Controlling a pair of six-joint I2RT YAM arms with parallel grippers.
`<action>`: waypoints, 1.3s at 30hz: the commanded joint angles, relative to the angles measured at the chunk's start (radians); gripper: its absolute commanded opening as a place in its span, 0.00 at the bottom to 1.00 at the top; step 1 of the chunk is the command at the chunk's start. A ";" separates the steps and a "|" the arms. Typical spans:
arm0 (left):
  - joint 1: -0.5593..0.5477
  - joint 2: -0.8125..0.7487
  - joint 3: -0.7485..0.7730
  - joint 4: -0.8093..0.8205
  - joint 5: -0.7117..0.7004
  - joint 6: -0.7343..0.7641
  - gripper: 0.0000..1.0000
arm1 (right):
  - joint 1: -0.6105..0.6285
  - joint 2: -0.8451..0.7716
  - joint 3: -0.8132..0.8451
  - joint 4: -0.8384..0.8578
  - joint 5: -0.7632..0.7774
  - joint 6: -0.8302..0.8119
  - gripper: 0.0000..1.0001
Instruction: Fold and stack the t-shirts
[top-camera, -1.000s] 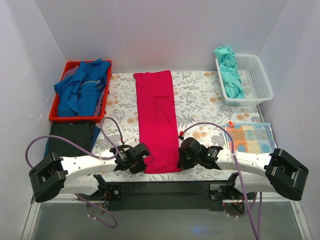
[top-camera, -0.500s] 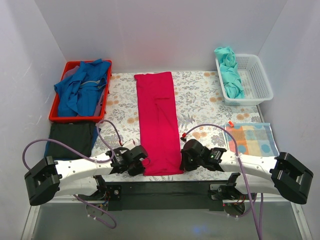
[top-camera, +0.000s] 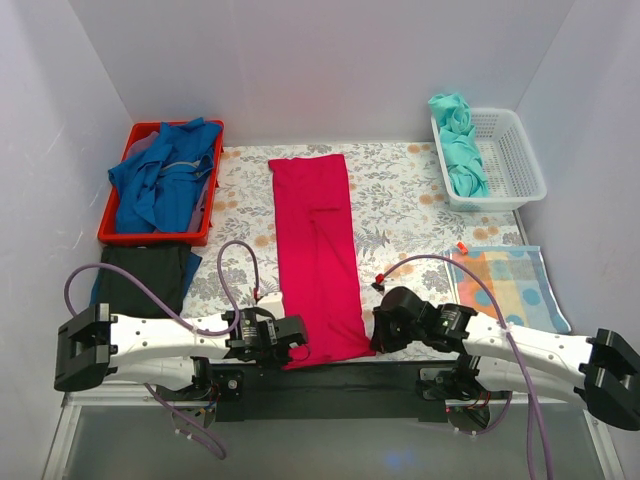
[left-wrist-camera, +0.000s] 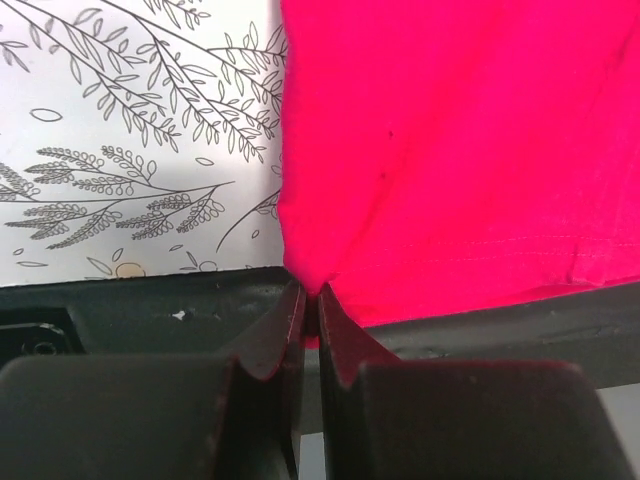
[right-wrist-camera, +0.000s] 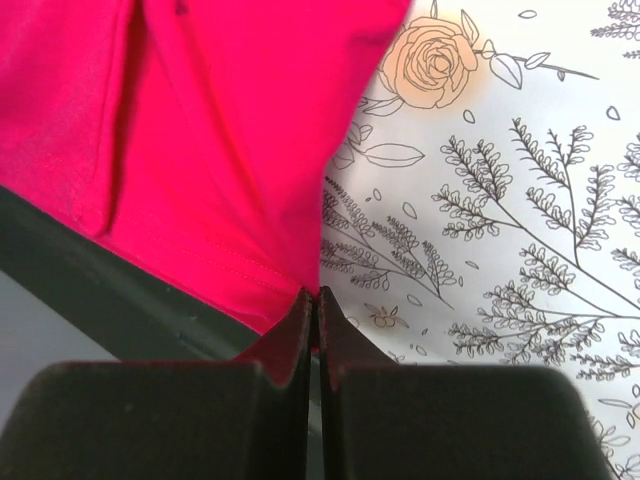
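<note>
The crimson-pink t-shirt (top-camera: 318, 250) lies as a long narrow strip down the middle of the flowered table cover, its near hem hanging over the black front rail. My left gripper (top-camera: 290, 345) is shut on the near left corner of the shirt (left-wrist-camera: 450, 150). My right gripper (top-camera: 378, 335) is shut on the near right corner of the shirt (right-wrist-camera: 220, 150). A black folded t-shirt (top-camera: 145, 272) on a blue one lies at the near left. Blue tees (top-camera: 160, 180) fill the red bin. Teal tees (top-camera: 460, 150) lie in the white basket.
The red bin (top-camera: 112, 232) stands at the back left. The white basket (top-camera: 515, 160) stands at the back right. The orange-and-blue spotted patchwork cloth (top-camera: 510, 285) lies at the near right. The black front rail (top-camera: 330, 375) runs along the near edge. Purple cables loop over both arms.
Both grippers have drawn back toward the near edge with the shirt's corners, and the whole crimson-pink shirt has slid nearer, its hem now over the front rail.
</note>
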 joint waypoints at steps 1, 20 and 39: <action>-0.012 -0.024 0.027 -0.177 -0.082 -0.440 0.00 | 0.002 -0.071 -0.013 -0.161 0.053 -0.006 0.01; -0.012 0.100 0.380 -0.488 -0.330 -0.544 0.00 | -0.007 0.037 0.373 -0.239 0.266 -0.096 0.01; 0.665 0.476 0.710 0.087 -0.265 0.390 0.00 | -0.413 0.566 0.792 -0.017 0.087 -0.400 0.01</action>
